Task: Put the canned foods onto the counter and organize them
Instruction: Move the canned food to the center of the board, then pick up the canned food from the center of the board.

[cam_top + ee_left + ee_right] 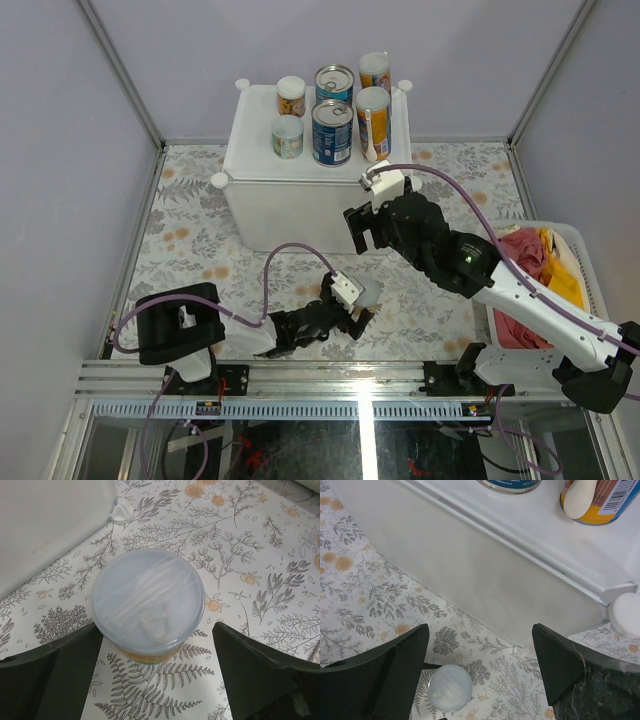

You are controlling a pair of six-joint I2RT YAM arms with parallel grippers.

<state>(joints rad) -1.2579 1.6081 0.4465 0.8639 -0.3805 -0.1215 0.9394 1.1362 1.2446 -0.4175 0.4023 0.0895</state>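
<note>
On the left of the flowered table cover (190,230), the left arm lies low along the near edge. The left gripper (156,635) points down over a single can (147,597) that stands upright on the cover, in front of the counter (260,190) and apart from it. The can has a pale, see-through lid and an orange label. The jaws stand wide on either side of it, with a clear gap on the right, so nothing is gripped.

On the counter's flat top stand six more cans, all upright. From the left:
- a short orange one (291,96) at the back
- a short green one (287,136) in front of it
- two blue-labelled tins, one behind (334,84) and one in front (332,132)
- two tall yellow-orange cans, one behind (375,72) and one in front (373,122)

The right gripper (479,630) hangs beside the counter's front right corner, just by a round white knob (625,612). Its jaws are spread wide and hold nothing. At the far right sits a white basket (590,250) of red and yellow cloth (525,250).
</note>
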